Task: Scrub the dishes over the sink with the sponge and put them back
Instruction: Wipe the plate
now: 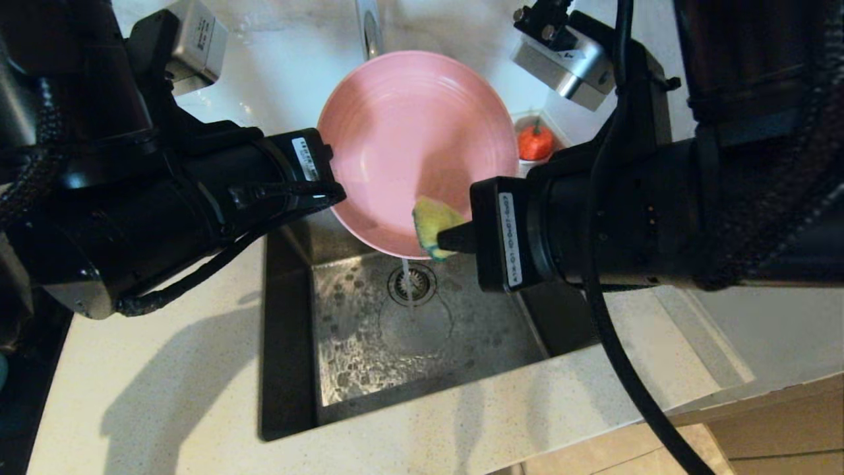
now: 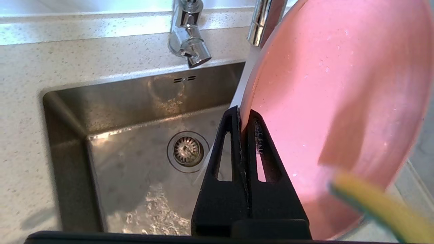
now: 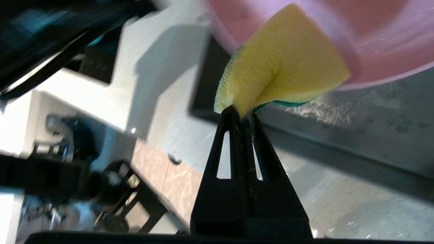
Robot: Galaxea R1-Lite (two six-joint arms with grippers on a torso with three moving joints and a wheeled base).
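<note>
Counter edge: a pale speckled stone countertop [image 1: 165,369] runs along the near side, with arm shadows across it; tan floor tiles show below at the near right corner.
Sink: the brushed steel sink [image 1: 369,356] is set into the counter, its floor wet and dotted with droplets; a thin stream of water falls onto the round strainer drain [image 1: 411,284].
Left gripper: the left gripper [image 2: 244,125] reaches in from the left, its fingers clamped tight on the rim of the pink plate [image 1: 415,138].
Plate: held tilted above the far half of the sink, its hollow face turned up toward the head camera; wet specks show on it in the left wrist view.
Right gripper: the right gripper [image 3: 241,113] comes in from the right, pinching the yellow sponge [image 1: 434,225] so that it folds; the green scouring layer peeks out underneath.
Sponge: at the plate's near lower rim, touching the pink surface.
Faucet: the chrome faucet [image 2: 187,34] rises behind the plate.
Far right: a small white saucer with an orange-red fruit [image 1: 535,142] sits on the counter.
Writing: white labels on both wrists carry print too small to read.
</note>
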